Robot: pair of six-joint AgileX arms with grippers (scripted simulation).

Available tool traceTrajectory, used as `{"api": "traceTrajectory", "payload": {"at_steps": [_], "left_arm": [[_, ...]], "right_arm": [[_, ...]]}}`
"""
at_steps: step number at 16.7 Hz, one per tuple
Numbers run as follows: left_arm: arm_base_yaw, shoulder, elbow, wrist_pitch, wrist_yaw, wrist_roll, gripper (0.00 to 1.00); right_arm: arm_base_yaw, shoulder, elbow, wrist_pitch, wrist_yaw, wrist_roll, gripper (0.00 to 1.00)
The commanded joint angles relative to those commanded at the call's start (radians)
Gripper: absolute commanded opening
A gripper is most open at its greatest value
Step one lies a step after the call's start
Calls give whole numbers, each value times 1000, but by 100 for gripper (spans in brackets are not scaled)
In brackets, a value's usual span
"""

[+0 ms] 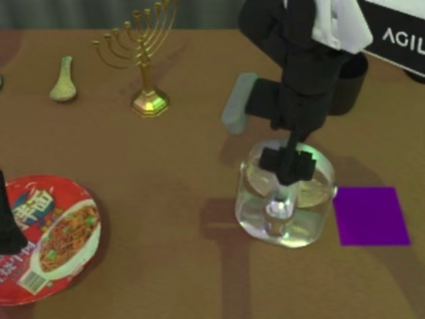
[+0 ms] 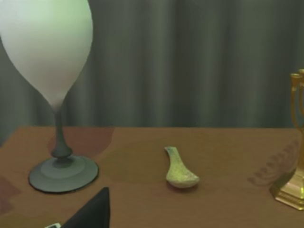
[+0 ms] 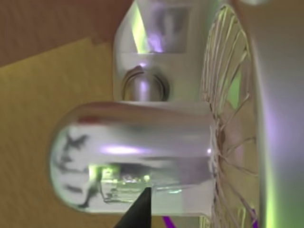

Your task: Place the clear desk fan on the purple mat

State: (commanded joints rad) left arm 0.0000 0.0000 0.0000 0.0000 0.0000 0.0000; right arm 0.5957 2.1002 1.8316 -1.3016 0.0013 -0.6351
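Observation:
The clear desk fan [image 1: 285, 203] is right of the table's centre, a glassy body with a ringed grille and a central hub [image 3: 133, 152]. My right gripper [image 1: 287, 166] comes down from above and is shut on the clear desk fan. In the right wrist view one black fingertip [image 3: 140, 209] lies against the hub. The purple mat [image 1: 370, 215] lies flat just right of the fan, and its near edge almost meets the fan's rim. My left gripper [image 1: 6, 229] is parked at the table's left edge, open, with one fingertip [image 2: 92, 211] showing.
A gold candelabrum [image 1: 143, 60] and a pale spoon [image 1: 63, 81] stand at the back left. A red noodle cup [image 1: 46, 236] lies front left. A black mug [image 1: 348, 83] sits behind the fan. A tall wine glass [image 2: 52, 71] stands at the far left.

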Motion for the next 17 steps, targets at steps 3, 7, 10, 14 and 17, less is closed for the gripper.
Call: {"api": "traceTrajectory", "payload": {"at_steps": [3,7,10,14,17], "left_arm": [[0,0,0,0,0,0,100],[0,0,0,0,0,0,100],[0,0,0,0,0,0,100],[0,0,0,0,0,0,100],[0,0,0,0,0,0,100]], "right_arm": [[0,0,0,0,0,0,32],[0,0,0,0,0,0,2],[0,0,0,0,0,0,0],[0,0,0,0,0,0,0],[-3,-2,4,-4,0,1,0]]}}
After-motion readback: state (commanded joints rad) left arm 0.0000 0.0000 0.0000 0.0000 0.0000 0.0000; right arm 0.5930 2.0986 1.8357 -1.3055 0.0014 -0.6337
